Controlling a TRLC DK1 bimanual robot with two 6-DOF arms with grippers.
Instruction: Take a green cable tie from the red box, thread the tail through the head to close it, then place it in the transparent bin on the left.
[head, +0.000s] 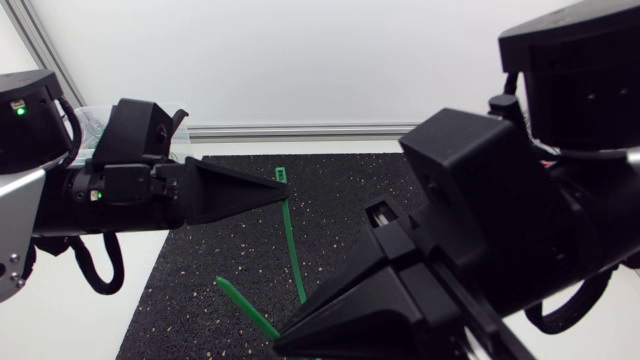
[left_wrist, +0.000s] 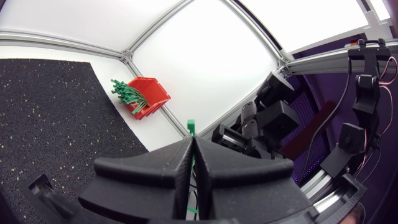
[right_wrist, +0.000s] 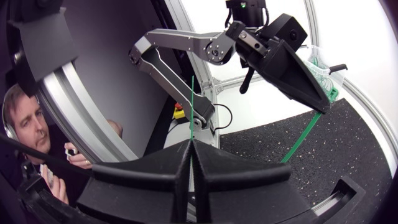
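The step in hand looks to be the threading: the green cable tie (head: 292, 245) hangs in the air between the two arms, above the black mat (head: 190, 300) on the bench. To do it well, the free tail (head: 245, 305) needs turning up toward the head (head: 281, 175) and lining up square with its slot (a thin strip like this will likely flex away if pushed off-axis). So the left side should hold the head steady while the right feeds slowly.

The left hand (head: 278, 192) is closed tight on the tie just below the head, which pokes out past its fingertips. The right hand (head: 283, 345) is likewise pinched shut on the strap, lower down, with the tail sticking out ahead of it. The red box (left_wrist: 151, 96) of spare ties sits just off the mat's corner. The clear bin (right_wrist: 320, 62) stands beyond the left hand.
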